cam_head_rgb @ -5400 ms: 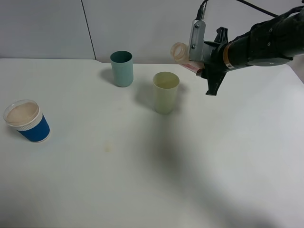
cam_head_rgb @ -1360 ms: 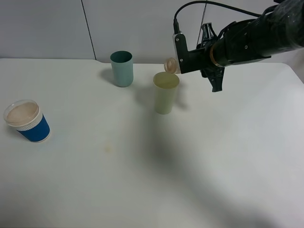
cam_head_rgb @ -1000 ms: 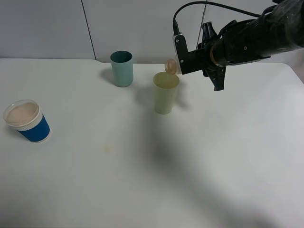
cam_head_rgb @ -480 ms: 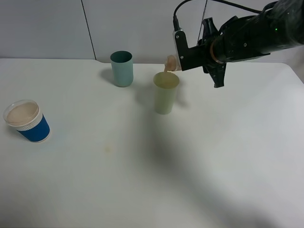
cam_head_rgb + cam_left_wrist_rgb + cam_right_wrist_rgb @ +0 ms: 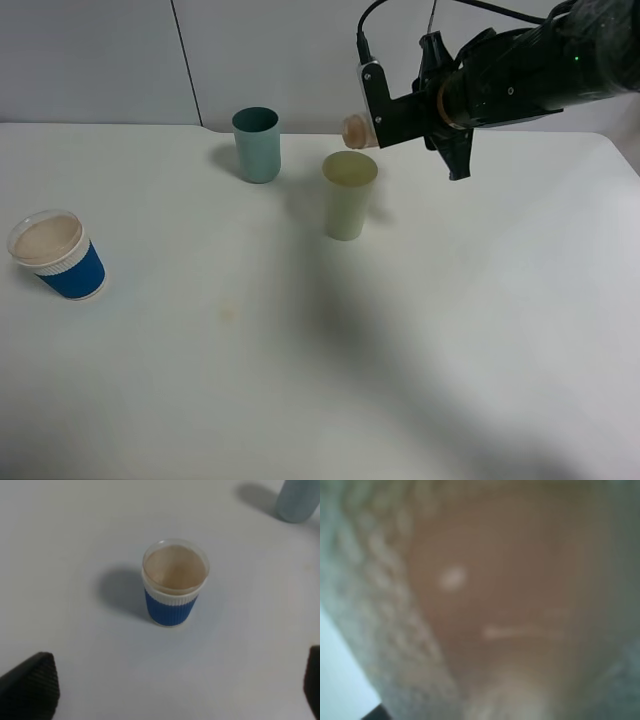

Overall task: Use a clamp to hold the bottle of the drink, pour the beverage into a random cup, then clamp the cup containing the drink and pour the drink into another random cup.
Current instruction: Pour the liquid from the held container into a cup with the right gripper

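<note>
Fingers on the right arm, the right fingers [image 5: 392, 122], are clamped together on a small bottle [image 5: 354, 130], a stubby pale-pink plastic thing with a round mouth. It is held tipped on its side in the air, its mouth reaching out above the far rim of the cream cup [image 5: 349, 195] without touching it. I cannot tell whether anything is running out. From the right wrist camera the bottle [image 5: 510, 605] fills the whole view as a brownish blur, with a knobbly, ridged texture down one edge.

The cream cup is a plain, smooth tumbler, slightly tapered, standing upright on the matt white worktop [image 5: 420, 330]. Just behind it and to its left stands the teal cup [image 5: 257, 145], the same straight tumbler shape, also upright, its inside dark. Well apart from both, near the left edge of the worktop, sits the blue cup [image 5: 56, 256]: a paper cup with a ribbed blue sleeve, a white band under the rim and a thin, clear lip on top. Its inside looks pale tan.

Over on the left, the left fingers [image 5: 30, 685] stand wide apart, holding nothing; their black, finely textured tips show at the two lower corners of the wrist view, with the blue cup [image 5: 174, 585] upright between and beyond them and the teal cup [image 5: 299, 500] off in a far corner.
</note>
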Robot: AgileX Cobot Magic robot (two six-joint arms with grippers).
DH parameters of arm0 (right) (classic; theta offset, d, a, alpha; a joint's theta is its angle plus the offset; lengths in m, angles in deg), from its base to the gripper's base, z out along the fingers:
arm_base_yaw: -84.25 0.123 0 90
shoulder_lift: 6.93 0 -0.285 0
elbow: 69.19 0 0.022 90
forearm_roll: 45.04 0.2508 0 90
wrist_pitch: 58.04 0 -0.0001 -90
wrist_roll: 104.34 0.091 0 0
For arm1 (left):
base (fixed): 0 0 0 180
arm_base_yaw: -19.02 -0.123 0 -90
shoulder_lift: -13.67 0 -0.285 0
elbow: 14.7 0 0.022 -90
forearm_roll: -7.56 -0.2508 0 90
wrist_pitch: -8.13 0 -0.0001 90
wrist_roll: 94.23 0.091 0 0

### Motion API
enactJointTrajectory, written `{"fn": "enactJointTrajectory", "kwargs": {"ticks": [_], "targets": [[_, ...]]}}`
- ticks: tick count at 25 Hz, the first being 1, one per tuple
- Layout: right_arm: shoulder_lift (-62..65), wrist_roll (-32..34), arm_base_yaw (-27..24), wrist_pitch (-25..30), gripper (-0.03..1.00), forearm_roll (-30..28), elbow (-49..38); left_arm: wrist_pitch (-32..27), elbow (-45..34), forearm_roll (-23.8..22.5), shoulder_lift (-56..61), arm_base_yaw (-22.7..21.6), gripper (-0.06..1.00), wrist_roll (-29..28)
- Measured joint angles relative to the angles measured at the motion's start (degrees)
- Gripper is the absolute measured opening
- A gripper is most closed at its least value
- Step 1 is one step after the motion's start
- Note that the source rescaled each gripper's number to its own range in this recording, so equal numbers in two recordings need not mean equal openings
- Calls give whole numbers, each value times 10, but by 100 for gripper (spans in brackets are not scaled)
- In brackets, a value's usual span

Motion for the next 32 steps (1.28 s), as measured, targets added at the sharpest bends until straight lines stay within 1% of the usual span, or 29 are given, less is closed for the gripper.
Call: {"fn": "enactJointTrajectory", "kwargs": {"ticks": [2, 4, 18, 23, 32], "targets": [[0, -3, 0, 0, 0, 0, 0, 0, 0, 0, 0, 0, 97, 0], [0, -15, 0, 15, 0, 0, 1, 0, 0, 0, 0, 0, 97, 0], [0, -27, 0, 16, 0, 0, 1, 0, 0, 0, 0, 0, 97, 0], [0, -33, 0, 28, 0, -3, 1, 0, 0, 0, 0, 0, 97, 0], [0, -34, 0, 28, 0, -9, 1, 0, 0, 0, 0, 0, 97, 0]]}}
